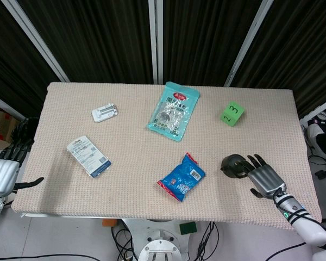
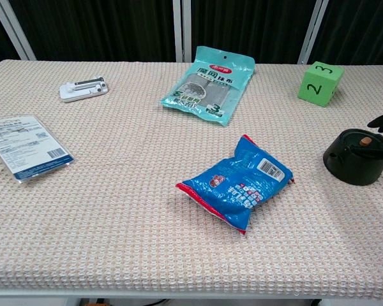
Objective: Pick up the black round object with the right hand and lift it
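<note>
Bright, even overhead light, soft faint shadows, both views sharp and glare-free.

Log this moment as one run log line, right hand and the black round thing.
phase: reach | right hand: fingers at black round object, grip not confirmed | object: on table, not lifted | left hand: idle off table edge

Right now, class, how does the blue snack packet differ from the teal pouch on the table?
The blue snack packet is puffy and bright blue with red edges; the teal pouch lies flat and has a clear window. The blue packet sits nearer the table's front edge, the teal pouch towards the back. The teal pouch looks longer. Both are sealed, lie untouched on the woven cloth, and are tilted.
</note>
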Tool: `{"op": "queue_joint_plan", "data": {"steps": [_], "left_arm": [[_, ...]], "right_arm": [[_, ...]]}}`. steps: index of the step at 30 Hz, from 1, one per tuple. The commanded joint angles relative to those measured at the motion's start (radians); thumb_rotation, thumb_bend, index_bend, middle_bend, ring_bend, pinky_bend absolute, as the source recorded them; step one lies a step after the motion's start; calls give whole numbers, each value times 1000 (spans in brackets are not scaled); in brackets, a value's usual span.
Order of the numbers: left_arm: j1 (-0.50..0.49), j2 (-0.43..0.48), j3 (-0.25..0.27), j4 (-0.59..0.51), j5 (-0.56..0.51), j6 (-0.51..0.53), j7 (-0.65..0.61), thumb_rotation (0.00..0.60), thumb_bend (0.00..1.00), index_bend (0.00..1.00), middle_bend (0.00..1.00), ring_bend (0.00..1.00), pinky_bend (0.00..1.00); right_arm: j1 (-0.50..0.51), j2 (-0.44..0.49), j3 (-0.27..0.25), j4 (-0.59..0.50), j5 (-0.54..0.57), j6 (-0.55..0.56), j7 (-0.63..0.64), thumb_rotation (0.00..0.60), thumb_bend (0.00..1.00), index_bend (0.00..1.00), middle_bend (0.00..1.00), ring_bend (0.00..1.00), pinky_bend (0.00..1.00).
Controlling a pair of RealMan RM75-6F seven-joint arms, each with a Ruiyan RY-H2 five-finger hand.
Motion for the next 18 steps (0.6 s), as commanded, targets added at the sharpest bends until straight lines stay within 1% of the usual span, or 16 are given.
{"op": "queue_joint_plan", "data": {"steps": [1,4,14,18], "left_arm": [[-6,-2,4,1,1,-14,-6,443,6,66,77,5,184],[-10,-1,8,6,1,-28,-18,442,6,66,78,5,184],[-5,0,3,11,-1,-10,-29,439,6,66,78,5,184],[-4,1,6,10,3,-8,-30,445,6,66,78,6,184]], "right_arm": [[-2,1,-2,5,-3,4,9,600,287,50,96,0,0],[-2,-1,-3,13,-1,3,15,600,287,50,96,0,0],[6,-10,-6,22,2,-6,11,600,286,51,99,0,0],[9,-17,-6,27,0,-7,11,600,286,65,122,7,0]]}}
